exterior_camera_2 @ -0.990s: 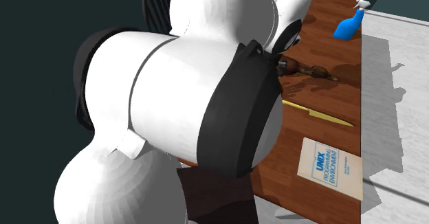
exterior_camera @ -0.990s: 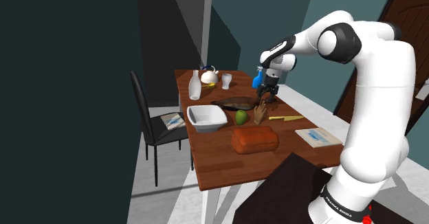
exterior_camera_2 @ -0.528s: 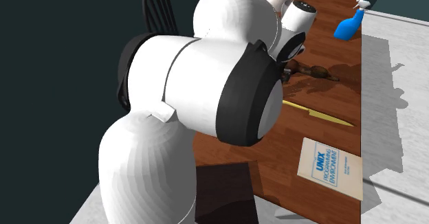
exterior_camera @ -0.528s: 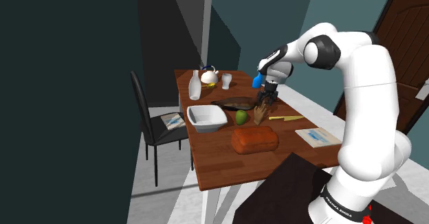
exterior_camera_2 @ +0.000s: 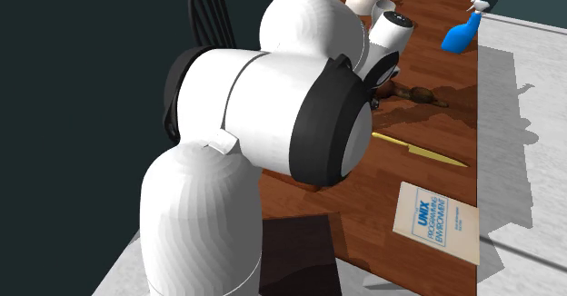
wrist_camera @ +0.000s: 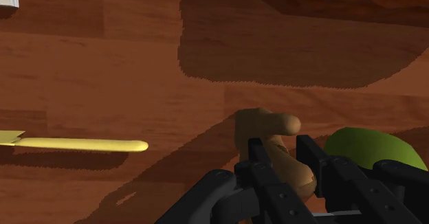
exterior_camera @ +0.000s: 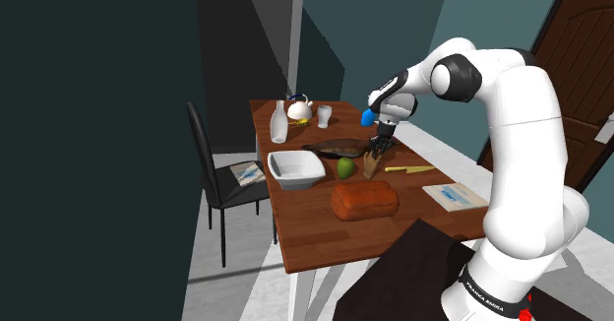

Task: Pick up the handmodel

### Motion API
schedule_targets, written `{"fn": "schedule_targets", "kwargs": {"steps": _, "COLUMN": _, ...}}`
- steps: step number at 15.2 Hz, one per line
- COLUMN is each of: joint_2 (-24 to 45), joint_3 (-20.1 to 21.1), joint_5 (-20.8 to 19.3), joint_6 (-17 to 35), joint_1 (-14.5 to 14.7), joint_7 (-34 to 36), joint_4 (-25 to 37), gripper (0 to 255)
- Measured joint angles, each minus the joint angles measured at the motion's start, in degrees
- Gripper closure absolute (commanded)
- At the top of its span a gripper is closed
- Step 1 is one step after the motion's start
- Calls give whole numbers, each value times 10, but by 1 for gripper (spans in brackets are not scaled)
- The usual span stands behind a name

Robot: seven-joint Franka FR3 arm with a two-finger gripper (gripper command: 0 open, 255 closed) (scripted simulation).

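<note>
The handmodel (exterior_camera: 373, 162) sits where it sat a second ago, about midway along the tabletop (exterior_camera: 315, 238) and nearer the long edge on the shoulder view's right. What has changed is the gripper (exterior_camera: 382, 143), which has come down from above onto the model's top while the arm's (exterior_camera_2: 273, 113) elbow dipped lower. The brown model stands roughly upright, its long axis rising toward the gripper. The wrist view adds a stubby thumb jutting sideways toward the green fruit (wrist_camera: 364, 150). In that view the fingers (wrist_camera: 256, 154) stand a little apart astride the model, not plainly clamped on it. A yellow knife (wrist_camera: 82, 145) lies on its other side. The second exterior view, half blocked by the arm, shows a lettered book (exterior_camera_2: 436, 223) near the corner and a blue spray bottle (exterior_camera_2: 459, 34) at the same long edge. The shoulder view shows a white bowl (exterior_camera: 295, 168) and a brown loaf (exterior_camera: 364, 200).
</note>
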Motion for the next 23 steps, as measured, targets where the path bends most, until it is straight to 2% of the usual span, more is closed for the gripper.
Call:
{"fn": "schedule_targets", "kwargs": {"steps": 9, "joint_2": -5, "joint_3": -2, "joint_5": -3, "joint_6": -6, "joint_1": 1, "joint_7": 2, "joint_4": 1, "gripper": 255}}
{"fn": "schedule_targets", "kwargs": {"steps": 23, "joint_2": -58, "joint_3": -19, "joint_5": -34, "joint_6": -83, "joint_1": 12, "joint_7": 27, "joint_4": 30, "gripper": 255}}
